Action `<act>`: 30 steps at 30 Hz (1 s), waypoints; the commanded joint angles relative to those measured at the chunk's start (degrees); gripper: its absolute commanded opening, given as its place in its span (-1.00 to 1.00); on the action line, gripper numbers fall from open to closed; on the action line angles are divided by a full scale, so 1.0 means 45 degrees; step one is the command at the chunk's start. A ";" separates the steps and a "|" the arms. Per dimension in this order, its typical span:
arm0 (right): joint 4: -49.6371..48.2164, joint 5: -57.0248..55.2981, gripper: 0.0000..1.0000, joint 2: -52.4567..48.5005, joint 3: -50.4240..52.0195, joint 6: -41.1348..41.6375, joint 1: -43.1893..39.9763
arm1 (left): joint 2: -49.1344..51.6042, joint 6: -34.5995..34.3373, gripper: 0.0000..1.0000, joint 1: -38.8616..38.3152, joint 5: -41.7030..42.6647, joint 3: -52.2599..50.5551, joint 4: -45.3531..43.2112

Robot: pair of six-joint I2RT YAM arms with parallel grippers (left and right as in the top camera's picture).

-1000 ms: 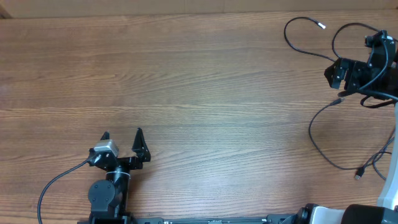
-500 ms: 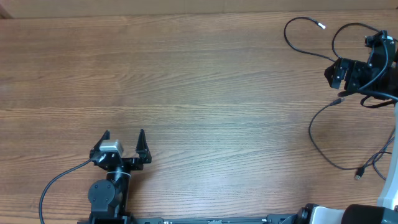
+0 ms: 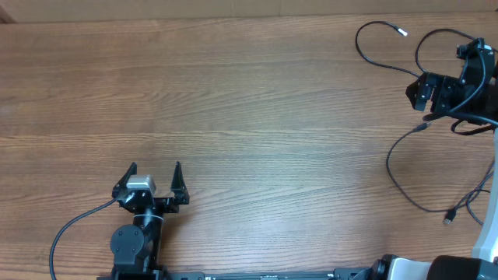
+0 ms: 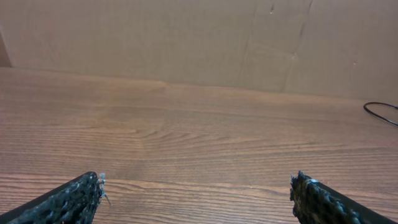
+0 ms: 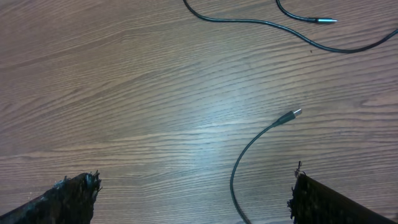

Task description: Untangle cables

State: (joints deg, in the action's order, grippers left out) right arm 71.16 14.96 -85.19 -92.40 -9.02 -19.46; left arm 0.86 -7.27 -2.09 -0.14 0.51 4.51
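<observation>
Right gripper (image 5: 194, 194) jaws spread, empty; cables (image 5: 281, 120) lie loose just ahead. Left gripper (image 3: 155, 167) likewise spread, well apart.

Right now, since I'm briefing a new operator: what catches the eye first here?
Thin black cables sprawl in loose loops at the far right of the wooden table, beside the right gripper, which is open. The left gripper sits open at the near-left edge, far from them.

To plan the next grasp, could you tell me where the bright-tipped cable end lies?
Overhead, the bright-tipped cable end lies at the table's far right, beyond and left of the right end effector.
</observation>
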 commanded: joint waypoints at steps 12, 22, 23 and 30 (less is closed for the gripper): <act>-0.0068 -0.0029 1.00 0.0053 -0.0058 0.0053 -0.0010 | -0.0146 0.0243 0.99 0.0151 0.0180 -0.0039 0.0005; -0.0068 -0.0029 1.00 0.0049 -0.0058 0.0053 -0.0010 | -0.0141 0.0243 0.99 0.0151 0.0180 -0.0039 0.0005; -0.0068 -0.0029 1.00 0.0073 -0.0058 0.0053 -0.0010 | -0.0141 0.0243 0.99 0.0151 0.0180 -0.0039 0.0005; -0.0092 -0.0039 1.00 0.0476 -0.0058 0.0044 -0.0010 | -0.0136 0.0243 0.99 0.0151 0.0180 -0.0039 0.0005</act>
State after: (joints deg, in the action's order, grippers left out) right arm 71.13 14.96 -85.14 -92.40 -9.02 -19.46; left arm 0.86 -7.27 -2.09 -0.14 0.51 4.51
